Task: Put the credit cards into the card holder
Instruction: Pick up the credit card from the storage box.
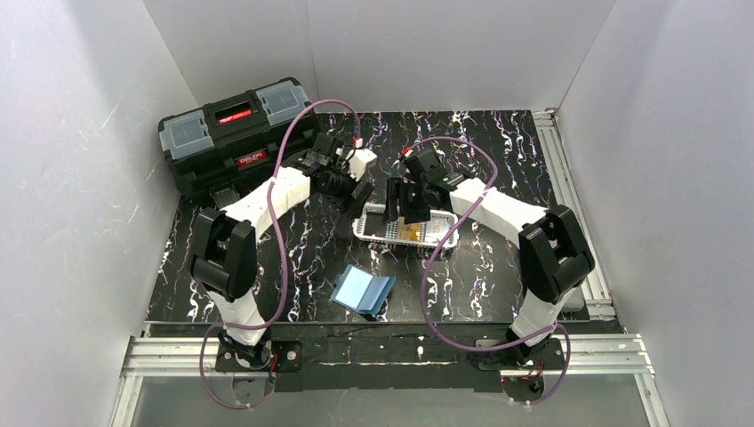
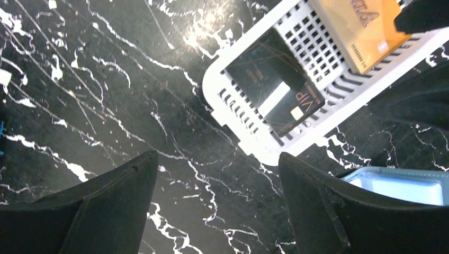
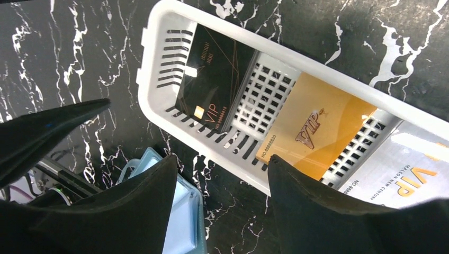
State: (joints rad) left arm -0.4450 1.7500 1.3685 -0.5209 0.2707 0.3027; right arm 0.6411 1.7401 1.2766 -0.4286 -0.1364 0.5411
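- Black, white-veined marble tabletop (image 1: pixel 498 160) carries a white plastic mesh basket (image 3: pixel 254 29) holding a black VIP card (image 3: pixel 212 79), an orange card (image 3: pixel 317 124) and a pale card (image 3: pixel 397 177).
- A teal-blue card holder (image 1: pixel 363 290) lies opened near the basket.
- The right gripper (image 3: pixel 222 159) hangs above the basket, fingers apart and empty; the left gripper (image 2: pixel 218 156) is likewise spread beside it.
- Likely step: the first pick. The next move calls for descending and catching a flat card's edge.
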